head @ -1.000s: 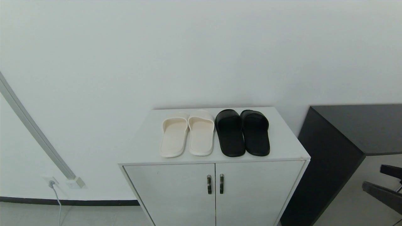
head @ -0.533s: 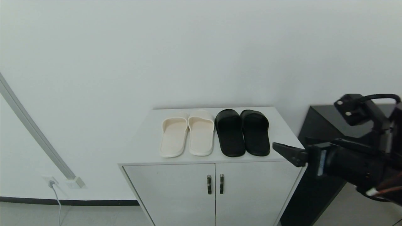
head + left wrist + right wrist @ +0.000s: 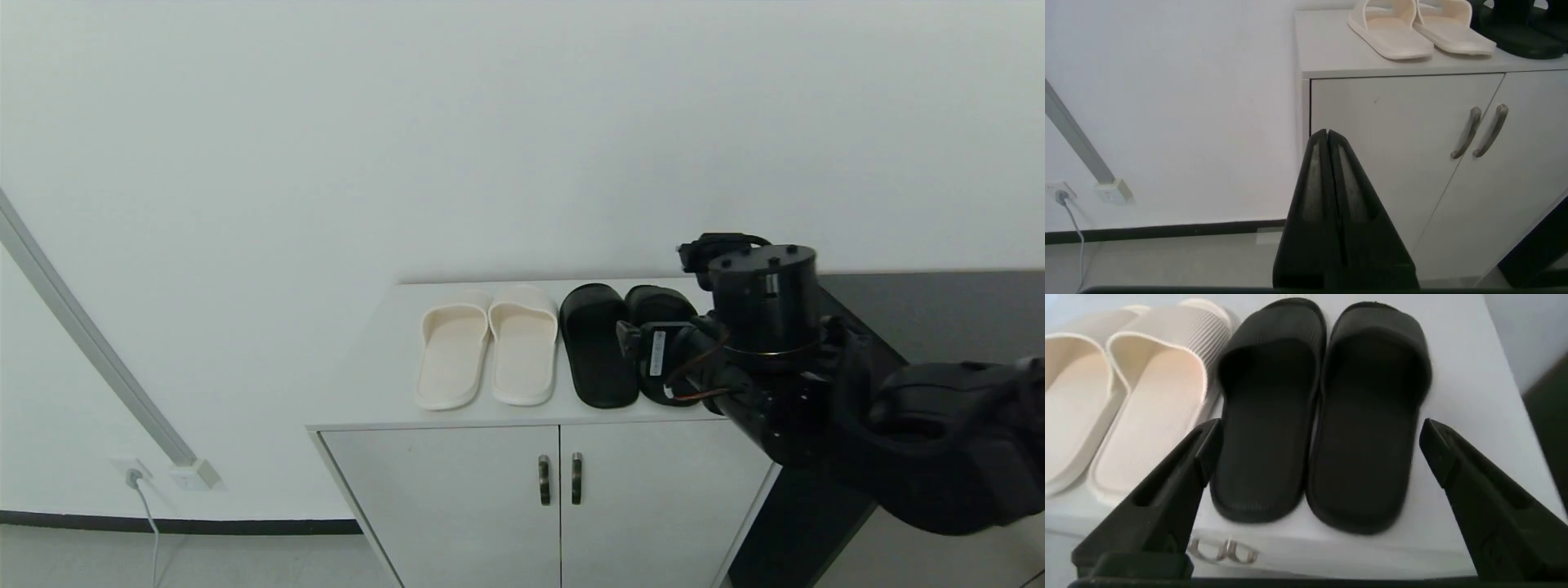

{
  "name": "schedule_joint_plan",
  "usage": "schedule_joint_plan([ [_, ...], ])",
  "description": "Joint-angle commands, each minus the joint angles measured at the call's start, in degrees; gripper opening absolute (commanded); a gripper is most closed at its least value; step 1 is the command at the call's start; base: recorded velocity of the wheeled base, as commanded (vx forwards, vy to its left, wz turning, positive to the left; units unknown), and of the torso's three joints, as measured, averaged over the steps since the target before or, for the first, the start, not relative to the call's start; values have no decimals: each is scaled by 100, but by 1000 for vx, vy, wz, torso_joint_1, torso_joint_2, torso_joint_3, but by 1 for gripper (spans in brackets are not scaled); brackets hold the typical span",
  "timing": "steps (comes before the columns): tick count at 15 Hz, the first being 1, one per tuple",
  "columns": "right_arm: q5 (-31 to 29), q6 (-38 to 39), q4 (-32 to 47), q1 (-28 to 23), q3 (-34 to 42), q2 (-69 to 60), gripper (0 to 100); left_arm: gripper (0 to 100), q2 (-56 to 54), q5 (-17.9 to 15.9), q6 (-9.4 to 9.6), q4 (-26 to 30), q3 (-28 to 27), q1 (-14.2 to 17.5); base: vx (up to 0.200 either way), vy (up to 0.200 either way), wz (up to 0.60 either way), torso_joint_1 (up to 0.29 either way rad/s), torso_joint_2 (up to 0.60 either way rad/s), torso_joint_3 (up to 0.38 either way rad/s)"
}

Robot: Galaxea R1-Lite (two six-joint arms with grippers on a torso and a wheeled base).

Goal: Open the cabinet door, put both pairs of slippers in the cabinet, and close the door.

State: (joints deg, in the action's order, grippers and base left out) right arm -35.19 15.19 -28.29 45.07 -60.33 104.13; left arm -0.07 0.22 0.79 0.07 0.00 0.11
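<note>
With cabinet doors [image 3: 457, 498] shut, the spread right claw [image 3: 1320, 433] hangs over the black slippers [image 3: 598, 347], seemingly to pinch them next; the left claw [image 3: 1328, 143] is pressed together.

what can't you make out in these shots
- Inside of the white two-door cabinet: head view, its shut doors hide it.
- Pair of black rubber slippers: head view, the right arm covers most of the one on the robot's right; left wrist view, the picture edge cuts off most of both.
- Cabinet's base: head view, cut off by the lower edge.
</note>
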Motion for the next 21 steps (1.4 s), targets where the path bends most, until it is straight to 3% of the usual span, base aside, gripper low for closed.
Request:
schedule_joint_plan([
  [1, -93, -16, 17, -51, -603, 907, 100, 0, 7, 4, 0, 1, 0, 7, 0, 0, 0, 0, 0, 0],
  [7, -23, -227, -1, -534, -1508, 1804, 100, 0, 7, -4, 0, 1, 0, 7, 0, 0, 0, 0, 0, 0],
  [17, 241, -385, -1, -842, -2633, 2568, 100, 0, 7, -4, 0, 1, 0, 7, 0, 0, 0, 0, 0, 0],
  [18, 241, -420, -1, -877, -2686, 2577, 0, 0, 7, -4, 0, 1, 0, 7, 0, 0, 0, 0, 0, 0],
  [21, 241, -447, 8, -912, -2738, 2603, 0, 0, 7, -4, 0, 1, 0, 7, 0, 0, 0, 0, 0, 0],
])
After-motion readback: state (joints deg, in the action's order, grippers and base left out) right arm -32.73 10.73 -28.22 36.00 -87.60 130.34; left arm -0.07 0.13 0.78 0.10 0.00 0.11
